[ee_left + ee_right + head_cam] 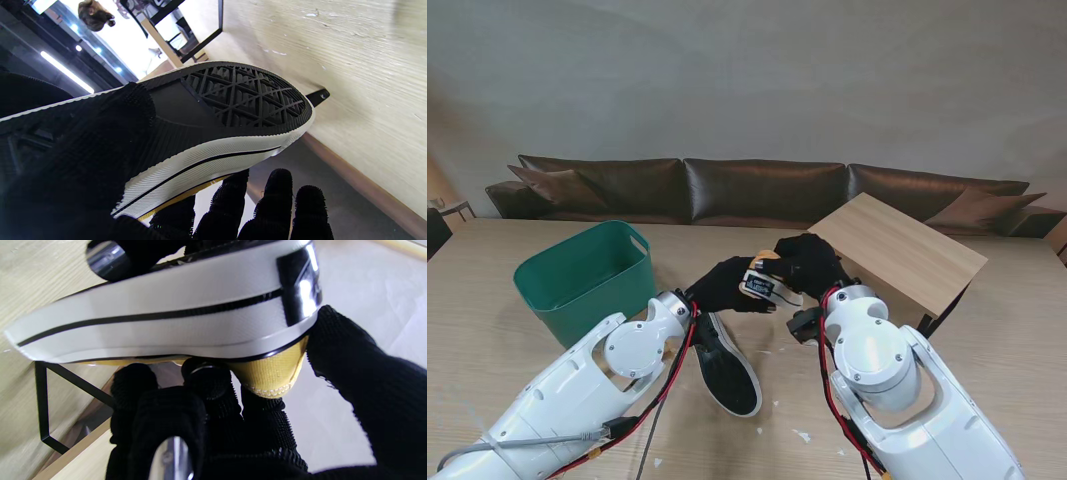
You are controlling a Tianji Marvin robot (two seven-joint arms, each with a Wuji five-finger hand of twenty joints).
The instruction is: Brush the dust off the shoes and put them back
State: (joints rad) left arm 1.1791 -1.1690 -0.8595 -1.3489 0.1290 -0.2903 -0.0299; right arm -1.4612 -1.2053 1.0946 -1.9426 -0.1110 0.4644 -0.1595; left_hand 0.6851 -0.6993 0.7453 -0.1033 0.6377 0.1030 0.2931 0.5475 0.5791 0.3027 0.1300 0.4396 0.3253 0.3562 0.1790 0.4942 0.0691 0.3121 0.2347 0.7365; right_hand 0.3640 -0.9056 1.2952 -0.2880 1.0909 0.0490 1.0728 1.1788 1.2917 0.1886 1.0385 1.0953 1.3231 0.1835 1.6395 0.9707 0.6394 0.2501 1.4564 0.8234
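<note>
Tight in the middle: green bin [587, 275] on the left, tilted wood board [905, 250] on the right, 2nd shoe [725, 364] sole-up on the table [987, 330] nearer to me. Both arms bent in, hands meeting above the table. Left hand [725, 285] wrapped on yellow shoe [765, 281], thumb on sole. Right hand [809, 266] at its heel, fingers curled; something shiny there, can't tell what.

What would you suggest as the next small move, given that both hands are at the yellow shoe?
Probably carry the yellow shoe toward the wooden shelf on the right. The left hand is wrapped on it and the right hand is at its heel above the table, with something shiny there that I can't identify, no brush is visible, and the other shoe lies sole-up nearer to me.
</note>
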